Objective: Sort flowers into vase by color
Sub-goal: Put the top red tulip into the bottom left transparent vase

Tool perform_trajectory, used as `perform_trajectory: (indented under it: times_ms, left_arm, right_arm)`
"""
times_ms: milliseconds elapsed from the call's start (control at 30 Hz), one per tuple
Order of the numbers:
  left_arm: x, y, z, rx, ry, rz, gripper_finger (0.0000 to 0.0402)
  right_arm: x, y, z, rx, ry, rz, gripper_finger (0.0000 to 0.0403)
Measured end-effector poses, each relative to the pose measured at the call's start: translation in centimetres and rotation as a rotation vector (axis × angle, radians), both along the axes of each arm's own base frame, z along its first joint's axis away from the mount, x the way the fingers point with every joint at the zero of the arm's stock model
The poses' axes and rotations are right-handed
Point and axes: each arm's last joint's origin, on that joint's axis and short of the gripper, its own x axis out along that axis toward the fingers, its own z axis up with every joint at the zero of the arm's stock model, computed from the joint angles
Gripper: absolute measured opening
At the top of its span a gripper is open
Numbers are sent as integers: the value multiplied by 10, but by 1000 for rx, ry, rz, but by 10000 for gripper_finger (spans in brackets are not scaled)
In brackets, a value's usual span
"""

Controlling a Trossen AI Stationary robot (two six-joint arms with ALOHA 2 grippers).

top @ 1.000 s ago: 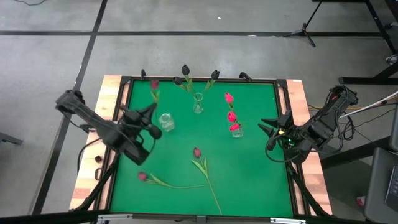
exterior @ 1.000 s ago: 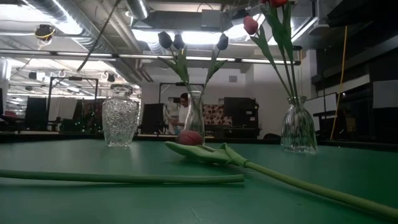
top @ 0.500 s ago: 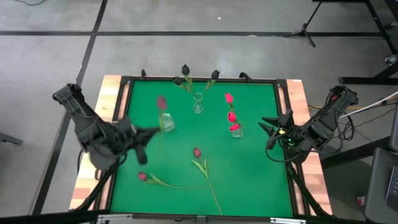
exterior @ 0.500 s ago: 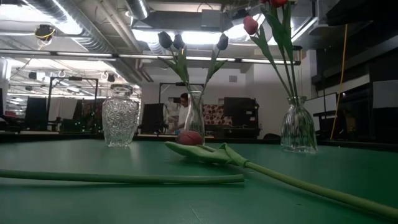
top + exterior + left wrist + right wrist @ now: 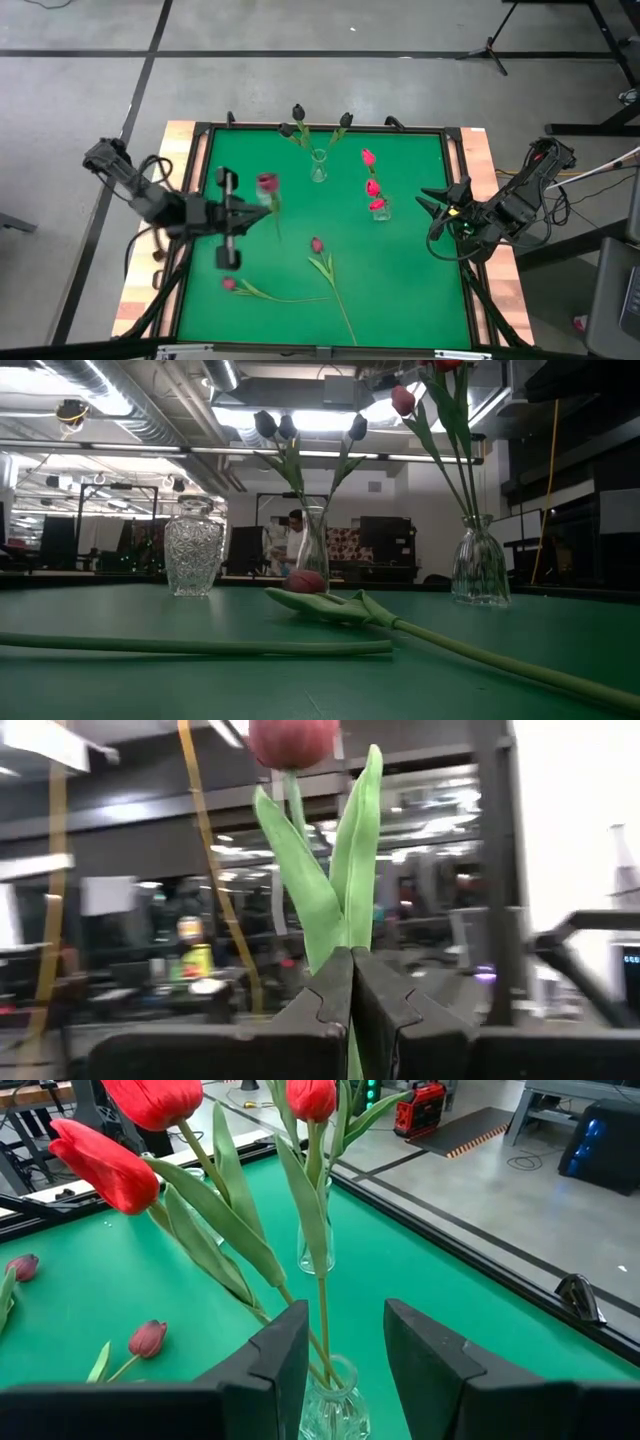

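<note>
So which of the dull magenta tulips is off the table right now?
The one gripped by the left hand, its head near the table's left side. The other two magenta tulips lie flat on the green mat.

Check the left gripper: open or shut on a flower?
Shut on a flower. In the left wrist view the left gripper has its fingers pressed together around the stem of a dull magenta tulip, whose leaves rise above them.

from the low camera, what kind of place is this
Probably a robotics lab or workshop: exposed ceiling ducts and strip lights overhead, equipment racks behind the green table, and a person at work far back.
</note>
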Motion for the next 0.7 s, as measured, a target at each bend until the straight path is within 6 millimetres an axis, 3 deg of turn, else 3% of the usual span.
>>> perform_trajectory:
  times_ms: [200,433,567,700]
  left_arm:
    - [-15,40,-30,-31,-43,162,0]
    - [-65,82,-82,-138,-300,181,0]
    - [-77,95,-124,-143,-339,235,0]
    - [-84,106,-148,-146,-378,297,0]
  right_arm:
    - [0,0,-1,10,14,7,131]
    - [0,0,-1,2,12,5,131]
    - [0,0,0,3,11,4,131]
    - [0,0,0,22,-2,-5,131]
